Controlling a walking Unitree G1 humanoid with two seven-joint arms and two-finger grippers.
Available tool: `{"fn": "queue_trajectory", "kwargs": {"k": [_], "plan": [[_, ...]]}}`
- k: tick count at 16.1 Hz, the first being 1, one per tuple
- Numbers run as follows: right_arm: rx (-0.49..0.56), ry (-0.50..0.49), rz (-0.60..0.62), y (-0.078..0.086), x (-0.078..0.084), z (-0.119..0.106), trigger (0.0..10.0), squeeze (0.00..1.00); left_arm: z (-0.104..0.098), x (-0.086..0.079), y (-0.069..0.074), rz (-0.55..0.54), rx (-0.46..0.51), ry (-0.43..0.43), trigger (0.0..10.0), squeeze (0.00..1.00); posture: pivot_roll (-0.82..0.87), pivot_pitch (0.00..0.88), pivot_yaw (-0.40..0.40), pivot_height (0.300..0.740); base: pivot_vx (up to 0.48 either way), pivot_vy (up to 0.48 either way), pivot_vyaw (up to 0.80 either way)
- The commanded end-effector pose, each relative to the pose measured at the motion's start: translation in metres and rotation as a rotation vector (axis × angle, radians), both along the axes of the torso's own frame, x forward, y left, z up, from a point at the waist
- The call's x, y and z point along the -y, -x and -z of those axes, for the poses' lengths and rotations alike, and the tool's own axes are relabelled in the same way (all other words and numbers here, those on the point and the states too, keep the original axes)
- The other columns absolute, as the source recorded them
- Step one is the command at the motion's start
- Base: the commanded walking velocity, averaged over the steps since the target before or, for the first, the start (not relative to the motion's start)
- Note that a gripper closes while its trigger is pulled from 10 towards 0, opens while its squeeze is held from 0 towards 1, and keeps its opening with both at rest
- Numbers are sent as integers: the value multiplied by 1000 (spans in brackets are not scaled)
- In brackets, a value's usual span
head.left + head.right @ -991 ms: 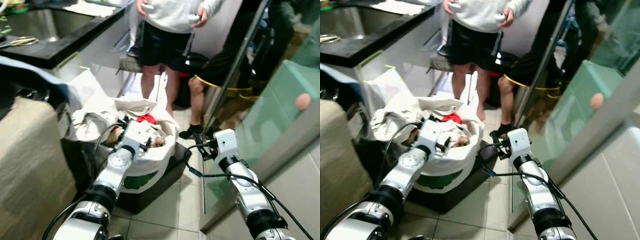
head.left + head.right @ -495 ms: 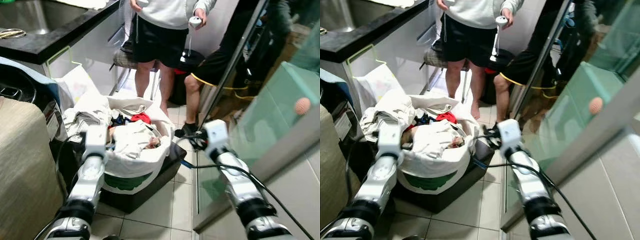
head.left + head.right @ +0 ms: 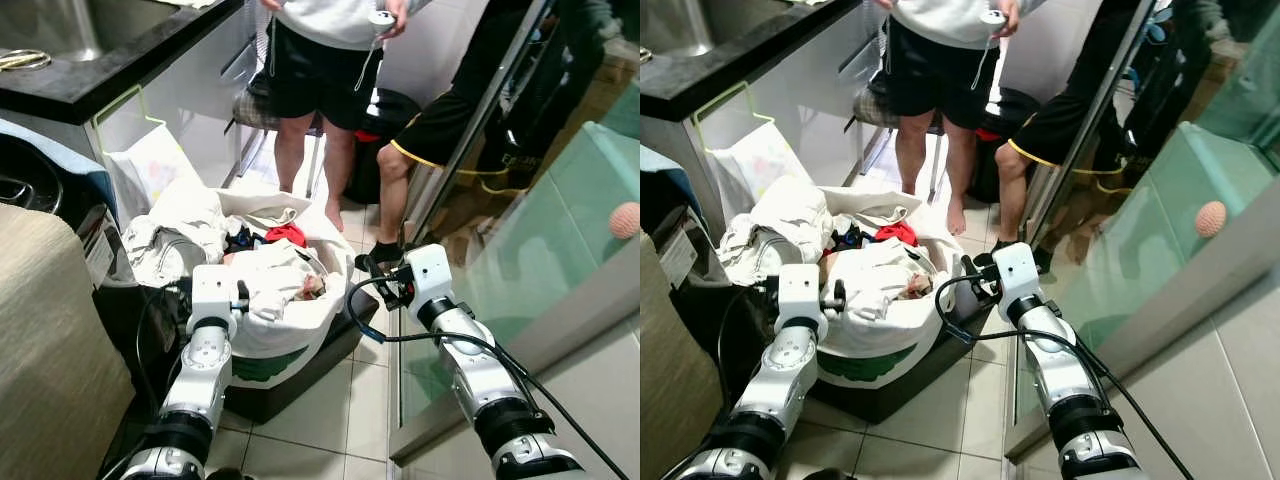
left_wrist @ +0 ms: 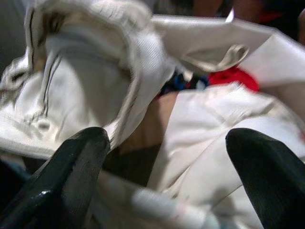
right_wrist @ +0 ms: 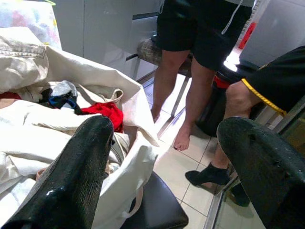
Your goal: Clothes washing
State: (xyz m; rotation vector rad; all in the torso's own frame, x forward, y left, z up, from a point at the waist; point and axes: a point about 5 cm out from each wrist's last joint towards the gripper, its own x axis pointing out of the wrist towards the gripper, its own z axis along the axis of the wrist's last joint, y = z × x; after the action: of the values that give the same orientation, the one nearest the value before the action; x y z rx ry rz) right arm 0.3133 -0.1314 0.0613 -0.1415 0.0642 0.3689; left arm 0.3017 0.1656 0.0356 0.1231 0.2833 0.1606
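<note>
Over the last second the left arm had swung off the middle of the laundry bag (image 3: 270, 330) and come down at its near-left rim, while the right arm had closed in toward the bag's right side; judged from that, the robot was squaring up to the load from both sides, and nothing had yet been lifted. The bag, white with a green print low on its front, sat in a dark crate (image 3: 330, 350) on the tiled floor (image 3: 330, 440), at about 8 o'clock from the picture's centre in the head view, heaped with pale clothes (image 3: 275, 285) and a red garment (image 3: 290, 235) at its far side. The left gripper (image 4: 167, 167) hung just over the pile with its fingers (image 4: 76, 171) spread wide, holding nothing, cream cloth lying between and beyond them; whether the tips brushed the fabric could not be told. The right gripper (image 5: 162, 162) was just off the bag's right rim, at roughly 3 o'clock from it, fingers (image 5: 81, 167) likewise parted and empty, aimed across the bag's edge. A dark worktop (image 3: 110, 80) ran at 10 o'clock. Beyond the bag, at 12 o'clock, a person (image 3: 320, 70) in dark shorts stood, with another's bent leg (image 3: 395, 190) beside a glass door (image 3: 540, 230).
</note>
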Motion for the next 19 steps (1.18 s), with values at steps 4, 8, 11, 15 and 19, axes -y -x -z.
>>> {"fn": "queue_trajectory", "kwargs": {"k": [4,8,11,15,19], "plan": [[-1,6,38,0,9,1,10000,0,-3,18,-3,83,0,0,10000,0,34,0,-96,740,0,0,0],[2,5,40,4,9,2,10000,0,-3,35,-3,127,7,-8,10000,0,22,0,-94,740,0,0,0],[-6,21,23,10,12,6,10000,0,0,43,-2,131,5,8,10000,0,1,0,-105,740,0,0,0],[-5,23,24,6,11,4,10000,0,-19,26,-13,100,79,-27,10000,0,23,0,-102,740,0,0,0],[0,-1,35,1,2,2,10000,0,-48,10,-40,144,131,-88,10000,0,51,0,-71,740,0,0,0]]}}
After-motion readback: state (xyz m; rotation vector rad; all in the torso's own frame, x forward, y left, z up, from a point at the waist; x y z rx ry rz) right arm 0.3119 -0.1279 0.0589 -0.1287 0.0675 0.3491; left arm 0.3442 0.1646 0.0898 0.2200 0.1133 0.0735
